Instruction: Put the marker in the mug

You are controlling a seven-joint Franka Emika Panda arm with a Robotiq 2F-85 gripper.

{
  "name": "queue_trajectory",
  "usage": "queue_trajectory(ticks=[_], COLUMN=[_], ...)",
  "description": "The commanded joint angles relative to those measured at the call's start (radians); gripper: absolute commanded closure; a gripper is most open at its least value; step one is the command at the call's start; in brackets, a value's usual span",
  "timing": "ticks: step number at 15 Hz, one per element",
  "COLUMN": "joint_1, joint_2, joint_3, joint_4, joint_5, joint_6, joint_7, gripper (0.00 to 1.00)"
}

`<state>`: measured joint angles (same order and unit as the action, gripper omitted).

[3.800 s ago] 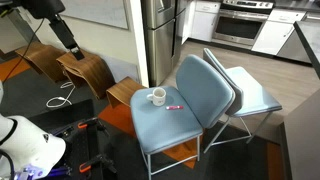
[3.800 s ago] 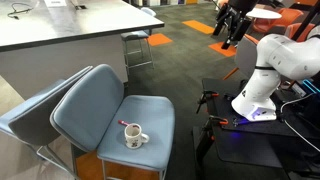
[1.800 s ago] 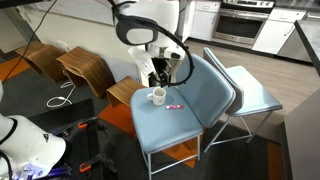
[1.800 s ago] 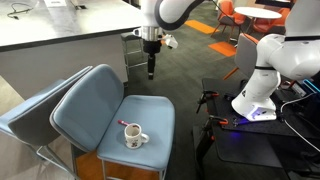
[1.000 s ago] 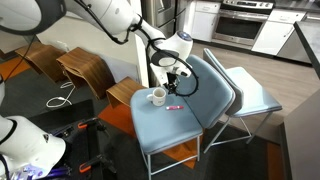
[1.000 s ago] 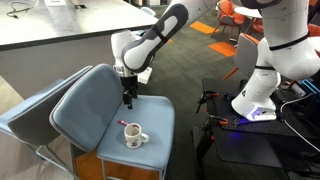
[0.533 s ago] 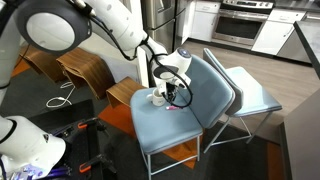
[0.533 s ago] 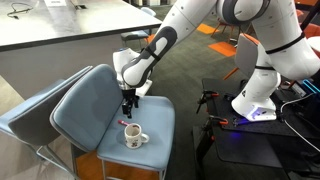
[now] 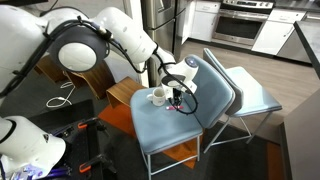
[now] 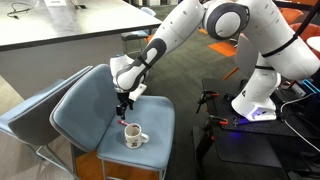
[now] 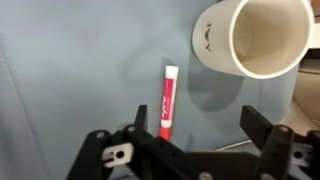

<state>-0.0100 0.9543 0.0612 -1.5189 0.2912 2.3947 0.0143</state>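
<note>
The white mug [image 11: 262, 38] stands upright on the blue surface [image 11: 70, 70]. Its tan inside is bare, with nothing in it. The pink-red marker [image 11: 167, 100] lies flat on the surface just beside the mug, not touching it.

The hand [image 11: 195, 142] hangs low over the marker with its fingers spread wide and nothing in its grasp. In the wrist view the marker's near end reaches into the gap between them. In an exterior view the hand [image 10: 124, 115] sits just above the marker.

Half a second earlier the hand stood a little higher. It has since come down toward the marker, while mug and marker lie where they did.
</note>
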Motion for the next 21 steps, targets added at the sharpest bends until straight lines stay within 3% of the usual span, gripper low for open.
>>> queue_trajectory(ticks=[1, 10, 16, 18, 21], joint_1=[0.017, 0.061, 0.089, 0.093, 0.091], joint_2=[0.091, 0.271, 0.379, 0.408, 0.448], joint_3=[-0.031, -0.071, -0.068, -0.063, -0.06], joint_4=[0.127, 0.367, 0.524, 0.57, 0.636], joint_5=[-0.039, -0.132, -0.178, -0.185, -0.186], joint_6=[-0.066, -0.183, -0.266, -0.292, -0.319], joint_7=[0.095, 0.2, 0.193, 0.186, 0.183], gripper=[0.0, 0.0, 0.0, 0.26, 0.51])
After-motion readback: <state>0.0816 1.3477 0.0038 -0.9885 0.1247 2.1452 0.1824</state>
